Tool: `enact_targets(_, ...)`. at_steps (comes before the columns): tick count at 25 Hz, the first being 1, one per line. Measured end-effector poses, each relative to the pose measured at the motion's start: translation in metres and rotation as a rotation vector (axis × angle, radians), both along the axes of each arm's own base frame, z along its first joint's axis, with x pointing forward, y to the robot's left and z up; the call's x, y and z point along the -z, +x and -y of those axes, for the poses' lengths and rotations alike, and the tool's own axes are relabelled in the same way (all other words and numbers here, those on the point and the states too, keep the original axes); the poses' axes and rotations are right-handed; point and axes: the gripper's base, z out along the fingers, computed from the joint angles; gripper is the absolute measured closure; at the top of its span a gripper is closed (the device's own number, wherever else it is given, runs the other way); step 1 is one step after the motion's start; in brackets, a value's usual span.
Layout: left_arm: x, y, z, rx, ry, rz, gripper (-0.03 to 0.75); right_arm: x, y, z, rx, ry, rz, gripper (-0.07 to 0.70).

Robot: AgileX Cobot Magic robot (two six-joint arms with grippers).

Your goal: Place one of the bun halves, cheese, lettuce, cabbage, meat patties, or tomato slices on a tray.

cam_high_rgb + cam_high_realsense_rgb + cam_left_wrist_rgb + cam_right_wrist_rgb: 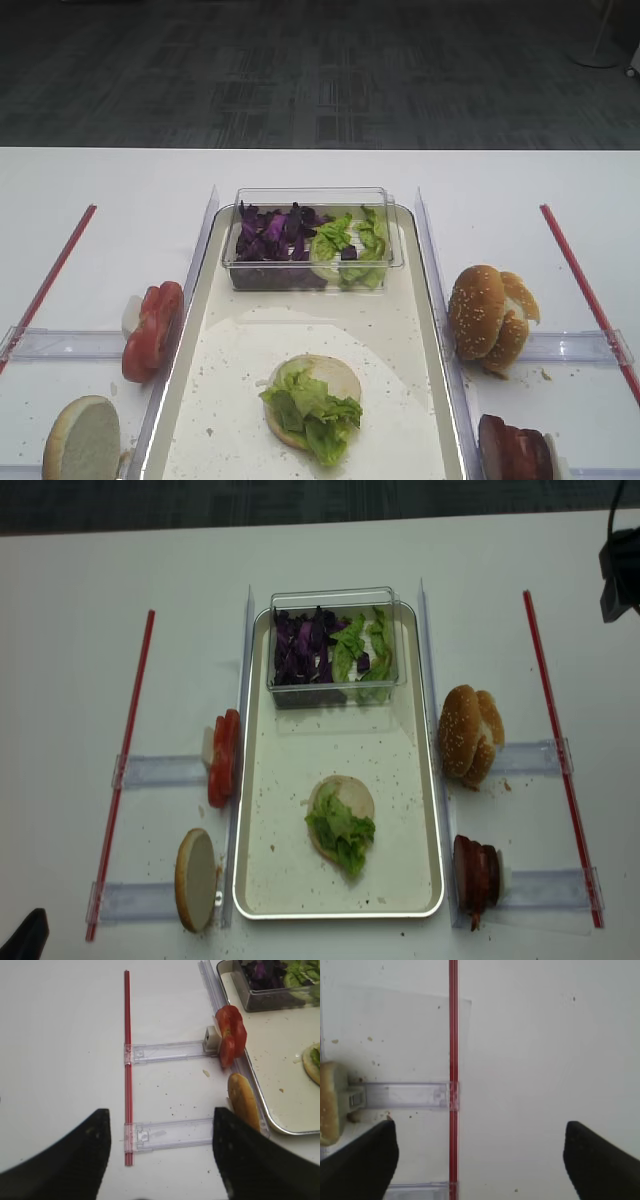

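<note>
On the cream tray (200,340) lies a pale bun half (340,378) topped with lettuce (312,410). At the tray's far end a clear tub holds purple cabbage (272,235) and more lettuce (350,240). Tomato slices (152,330) and a bun half (82,440) stand left of the tray. Sesame bun halves (490,318) and meat patties (515,450) stand to its right. No cheese is in view. My left gripper (161,1120) is open over the table, left of the bun half (243,1102). My right gripper (480,1130) is open and empty above a red strip (453,1060).
Red strips (50,280) (585,290) run along both sides of the table. Clear plastic holders (170,1051) (405,1095) link them to the tray's side rails. Crumbs speckle the tray and table. A dark arm part (620,570) shows at the far right.
</note>
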Motion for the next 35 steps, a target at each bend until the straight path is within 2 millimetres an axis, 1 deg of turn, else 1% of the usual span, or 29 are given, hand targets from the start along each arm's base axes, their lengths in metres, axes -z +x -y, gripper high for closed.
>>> enact_targets(2, 0.0, 0.0, 0.0, 0.0, 0.0, 0.0, 0.307, 0.005, -0.02, -0.002, 0.001, -0.001, 0.009, -0.048)
enact_targets(9, 0.0, 0.0, 0.0, 0.0, 0.0, 0.0, 0.307, 0.011, -0.091, -0.009, 0.026, -0.003, 0.105, -0.048)
enact_targets(15, 0.0, 0.0, 0.0, 0.0, 0.0, 0.0, 0.307, 0.014, -0.15, -0.016, 0.045, -0.005, 0.221, -0.048)
enact_targets(22, 0.0, 0.0, 0.0, 0.0, 0.0, 0.0, 0.307, 0.02, -0.204, -0.021, 0.064, -0.008, 0.381, -0.048)
enact_targets(25, 0.0, 0.0, 0.0, 0.0, 0.0, 0.0, 0.307, 0.024, -0.222, -0.023, 0.069, -0.008, 0.431, -0.048)
enact_targets(29, 0.0, 0.0, 0.0, 0.0, 0.0, 0.0, 0.307, 0.035, -0.24, -0.025, 0.071, -0.007, 0.448, -0.048)
enact_targets(33, 0.0, 0.0, 0.0, 0.0, 0.0, 0.0, 0.307, 0.047, -0.25, -0.026, 0.074, -0.006, 0.464, -0.048)
enact_targets(35, 0.0, 0.0, 0.0, 0.0, 0.0, 0.0, 0.307, 0.046, -0.253, -0.027, 0.08, -0.004, 0.485, -0.048)
